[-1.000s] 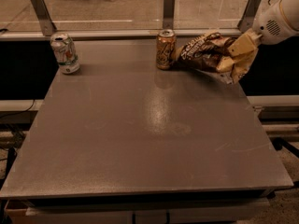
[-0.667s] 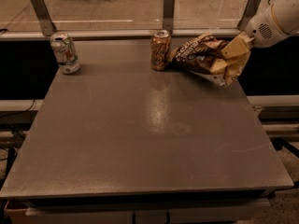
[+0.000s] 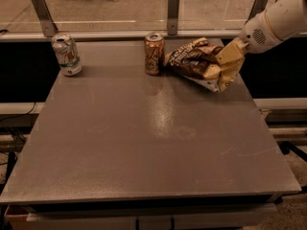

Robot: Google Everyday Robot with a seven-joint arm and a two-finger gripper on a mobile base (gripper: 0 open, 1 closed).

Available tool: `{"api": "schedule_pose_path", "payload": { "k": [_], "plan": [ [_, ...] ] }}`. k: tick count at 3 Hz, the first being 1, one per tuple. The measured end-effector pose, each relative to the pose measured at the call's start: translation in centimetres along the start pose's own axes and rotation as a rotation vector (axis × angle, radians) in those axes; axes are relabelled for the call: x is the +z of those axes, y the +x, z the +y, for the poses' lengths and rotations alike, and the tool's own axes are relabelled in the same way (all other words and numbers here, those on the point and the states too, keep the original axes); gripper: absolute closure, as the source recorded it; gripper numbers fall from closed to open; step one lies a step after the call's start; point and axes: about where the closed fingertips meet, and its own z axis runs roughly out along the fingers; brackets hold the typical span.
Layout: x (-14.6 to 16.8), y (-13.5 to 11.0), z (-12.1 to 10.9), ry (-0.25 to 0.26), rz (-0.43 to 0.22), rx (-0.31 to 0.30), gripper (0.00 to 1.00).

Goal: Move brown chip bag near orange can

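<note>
Two jaws (far right) release the crinkly brown chip bag (image 3: 194, 61) beside the cylindrical orange can (image 3: 154, 53).

White rounded arm (image 3: 288, 11) w/ yellow ring (image 3: 269, 27), dark grille (image 3: 259, 35); tan blocky tool (image 3: 226, 75) upper right.

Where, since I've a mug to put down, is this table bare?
The front and middle of the table are bare, also the back strip between white can and orange can. Back right is crowded: chip bag beside the orange can, gripper releasing its end.
</note>
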Motion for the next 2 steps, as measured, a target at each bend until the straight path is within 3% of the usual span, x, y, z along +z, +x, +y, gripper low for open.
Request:
{"api": "schedule_pose_path", "payload": {
  "k": [2],
  "plan": [
    [1.22, -0.2, 1.61, -0.045, 0.004, -0.01, 0.13]
  ]
}}
